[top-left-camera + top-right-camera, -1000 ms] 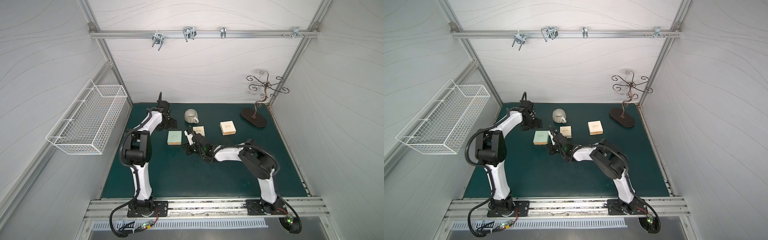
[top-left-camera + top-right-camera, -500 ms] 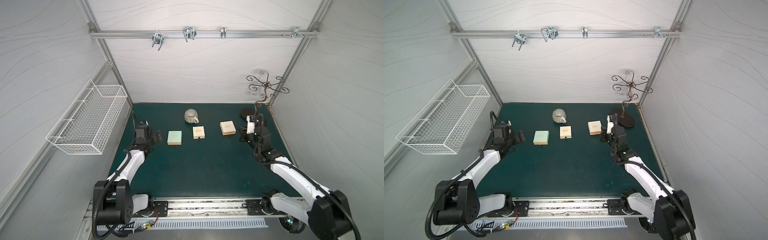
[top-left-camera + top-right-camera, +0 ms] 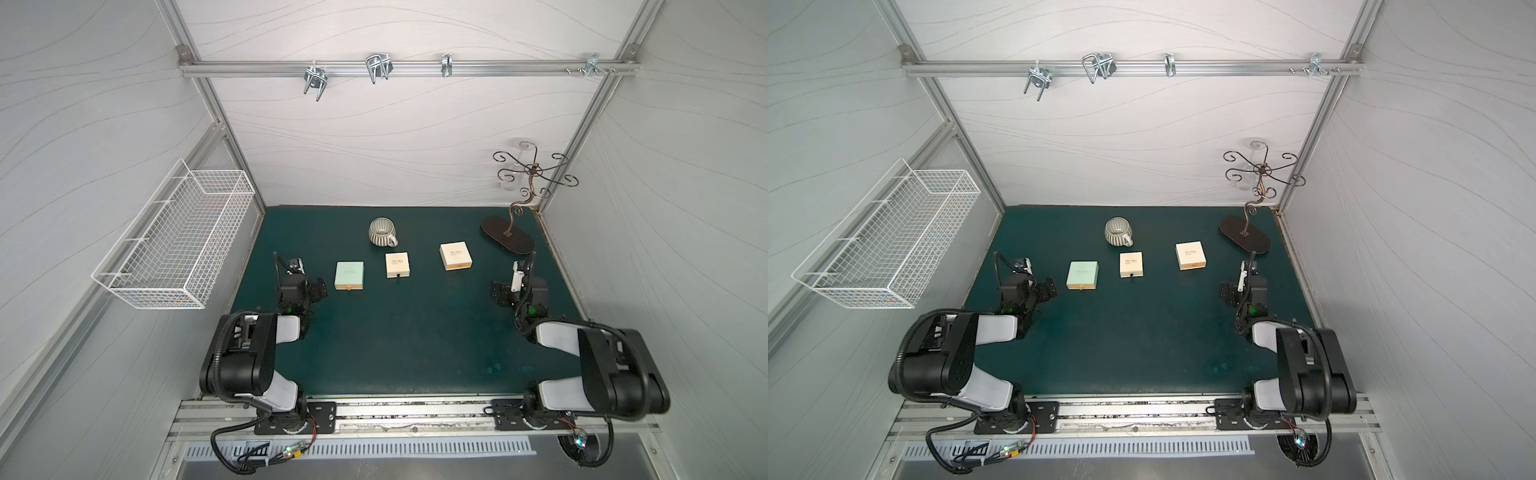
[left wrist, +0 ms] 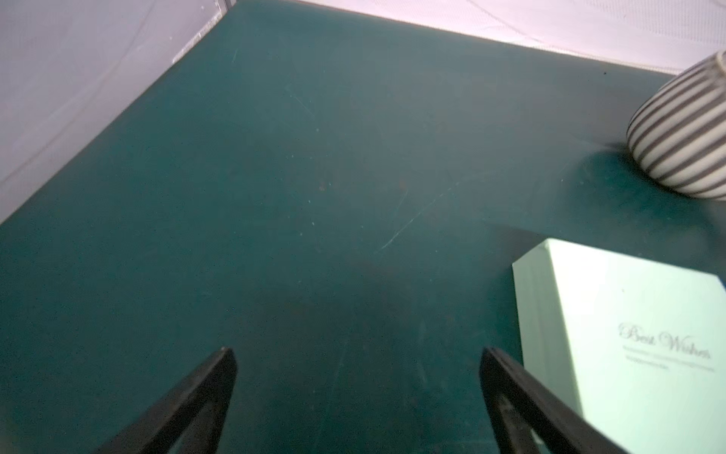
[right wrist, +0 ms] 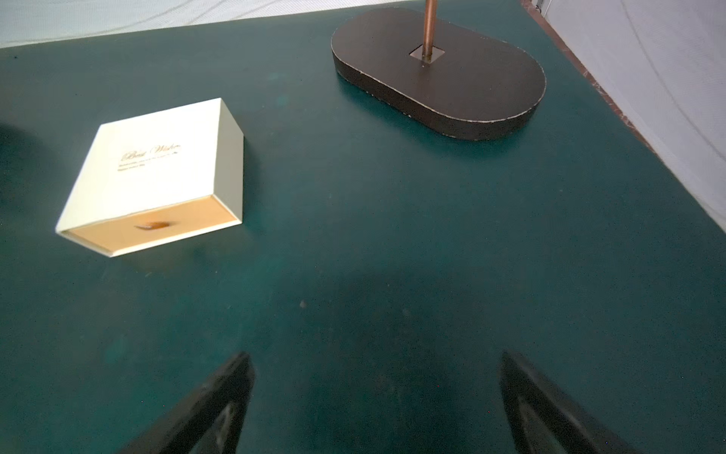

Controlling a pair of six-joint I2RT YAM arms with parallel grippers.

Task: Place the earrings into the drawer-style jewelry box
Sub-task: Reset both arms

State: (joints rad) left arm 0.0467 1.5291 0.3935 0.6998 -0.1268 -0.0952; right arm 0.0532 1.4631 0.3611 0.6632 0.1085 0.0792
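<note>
Crouching folded low over mat (image 3: 395, 332), left claw (image 4: 357, 353) apart, right claw (image 5: 375, 357) apart

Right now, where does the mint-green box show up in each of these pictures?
In a top view: the mint-green box lies left of the striped cup and nearer the robot.
In a top view: the box has the same relation to the cup.
Left wrist view: the box is close up and partly cut off, with "Best Wishes" lettering showing.
Right wrist view: not in it.
Shared landmark: the striped cup, in all three views showing the box.
</note>
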